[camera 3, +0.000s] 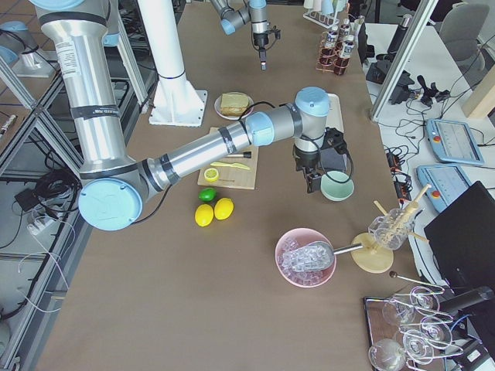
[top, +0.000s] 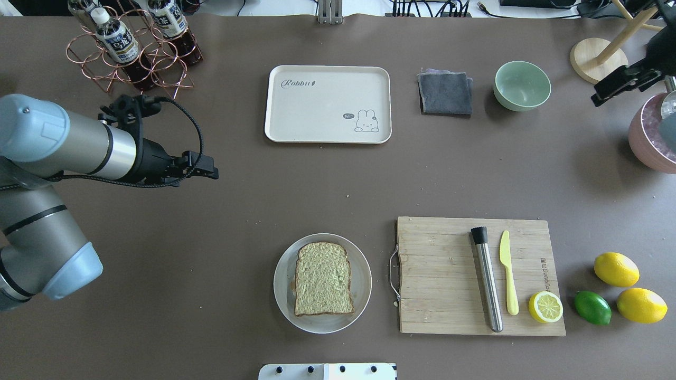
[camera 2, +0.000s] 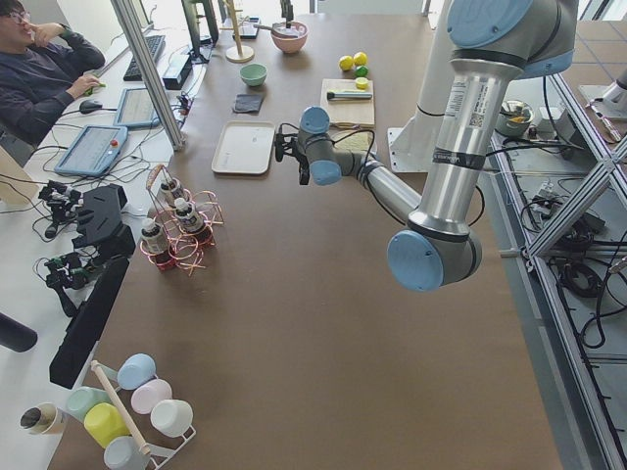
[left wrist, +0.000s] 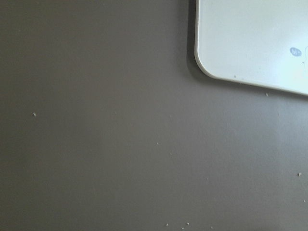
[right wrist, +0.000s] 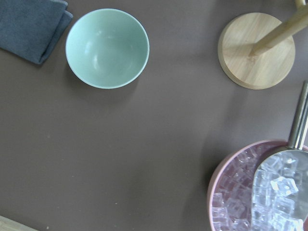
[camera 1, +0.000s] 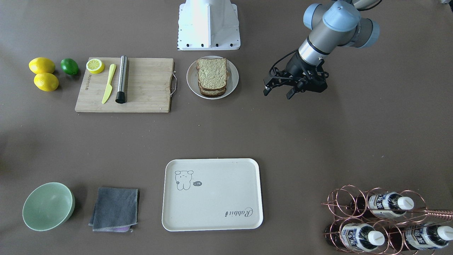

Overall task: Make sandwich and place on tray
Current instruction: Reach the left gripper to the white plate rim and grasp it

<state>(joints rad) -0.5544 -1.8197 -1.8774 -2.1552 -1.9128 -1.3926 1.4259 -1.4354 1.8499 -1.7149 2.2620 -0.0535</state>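
Note:
The sandwich (top: 323, 279) is a stack of brown-crusted bread slices on a round white plate (top: 364, 285) at the table's near middle; it also shows in the front view (camera 1: 211, 75). The egg is mostly hidden between the slices. The cream tray (top: 327, 126) lies empty at the far middle, and its corner shows in the left wrist view (left wrist: 250, 43). My left gripper (camera 1: 277, 94) is open and empty above bare table, left of the tray. My right gripper (top: 597, 98) hovers right of the green bowl; it is open.
A wooden cutting board (top: 443, 274) with a steel muddler, a yellow knife and a lemon half lies right of the plate. Two lemons and a lime (top: 592, 307) lie beyond it. A copper bottle rack (top: 132, 58), grey cloth (top: 444, 92), green bowl (top: 522, 85) and pink ice bowl (top: 652, 137) line the far side.

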